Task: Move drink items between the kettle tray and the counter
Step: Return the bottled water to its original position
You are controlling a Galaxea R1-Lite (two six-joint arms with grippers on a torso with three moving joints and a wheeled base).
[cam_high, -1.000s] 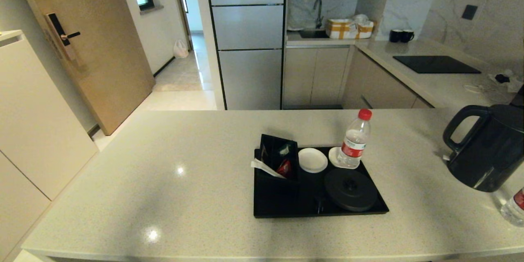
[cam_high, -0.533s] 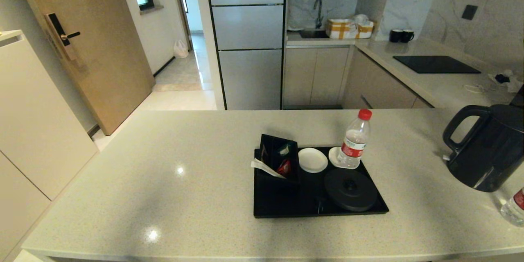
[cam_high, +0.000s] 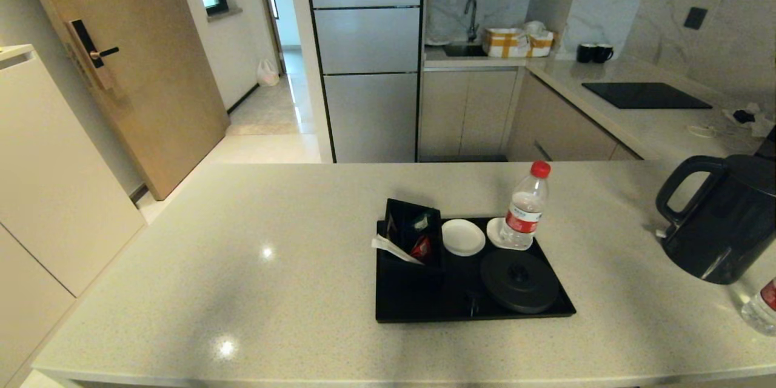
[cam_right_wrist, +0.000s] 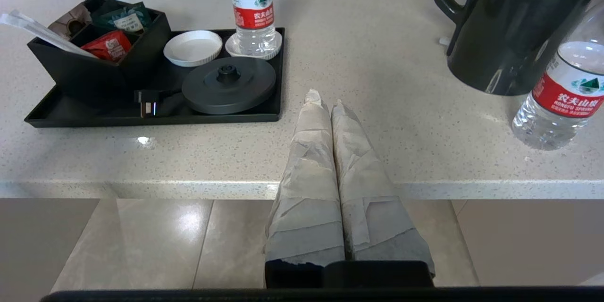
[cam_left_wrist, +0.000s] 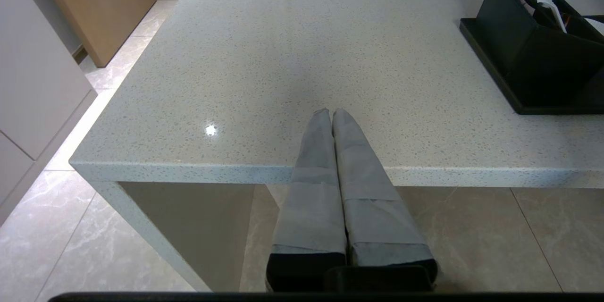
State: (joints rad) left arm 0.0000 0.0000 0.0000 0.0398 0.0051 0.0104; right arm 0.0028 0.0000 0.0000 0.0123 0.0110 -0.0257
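Note:
The black kettle tray (cam_high: 418,306) (cam_right_wrist: 56,112) lies mid-counter with its round dark base (cam_high: 519,280) (cam_right_wrist: 229,85) bare. One red-capped water bottle (cam_high: 525,206) (cam_right_wrist: 254,9) stands on a white coaster at the tray's back right corner. The dark grey kettle (cam_high: 724,218) (cam_right_wrist: 509,23) stands on the beige counter (cam_high: 242,267) at the far right, with a second water bottle (cam_high: 761,308) (cam_right_wrist: 561,94) beside it near the front edge. My left gripper (cam_left_wrist: 331,112) is shut and empty off the counter's front edge. My right gripper (cam_right_wrist: 324,99) is likewise shut and empty, between tray and kettle. Neither arm shows in the head view.
On the tray a black box of sachets (cam_high: 412,236) (cam_right_wrist: 101,52) stands at the left, next to an empty white coaster (cam_high: 463,236) (cam_right_wrist: 192,47). A black cooktop panel (cam_high: 645,95) lies on the far worktop. The counter's front edge (cam_left_wrist: 188,173) runs just under both grippers.

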